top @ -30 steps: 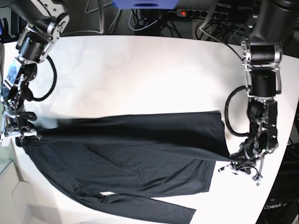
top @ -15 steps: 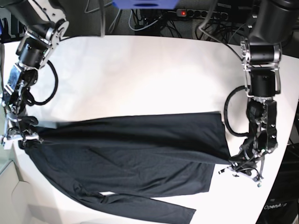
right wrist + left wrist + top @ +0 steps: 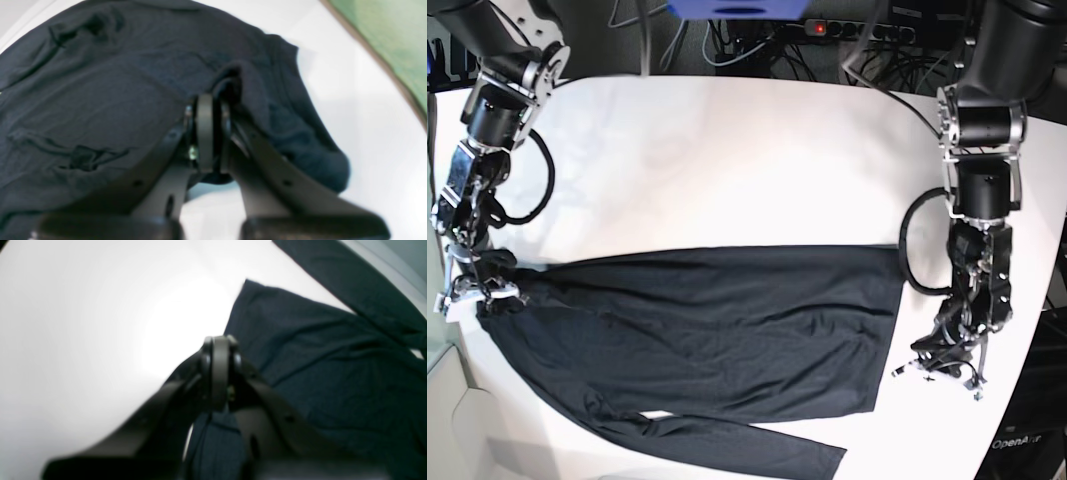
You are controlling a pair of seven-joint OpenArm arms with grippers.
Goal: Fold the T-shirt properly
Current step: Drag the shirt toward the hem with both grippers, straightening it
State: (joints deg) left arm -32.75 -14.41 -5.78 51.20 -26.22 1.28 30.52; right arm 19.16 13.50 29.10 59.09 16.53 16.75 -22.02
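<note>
The dark T-shirt (image 3: 697,340) lies spread across the white table (image 3: 727,160), with one long sleeve (image 3: 747,445) trailing along the near edge. At its shoulder end, on the base view's left, my right gripper (image 3: 482,292) is shut on the cloth. The right wrist view shows T-shirt fabric (image 3: 100,83) bunched around the right gripper's tips (image 3: 205,98). My left gripper (image 3: 924,362) is shut at the hem end on the base view's right. In the left wrist view the left gripper (image 3: 218,340) is closed, no cloth shows between its fingers, and the T-shirt (image 3: 333,373) spreads beyond.
A power strip with cables (image 3: 827,28) and a blue object (image 3: 737,8) sit behind the table's far edge. The table's left edge (image 3: 447,380) runs close to my right gripper, with green floor (image 3: 393,40) beyond it. Bare white table fills the far half.
My right gripper has sunk slightly toward the table. The taut band of cloth between the grippers has slackened, and the hem corner no longer stretches out to a point at my left gripper.
</note>
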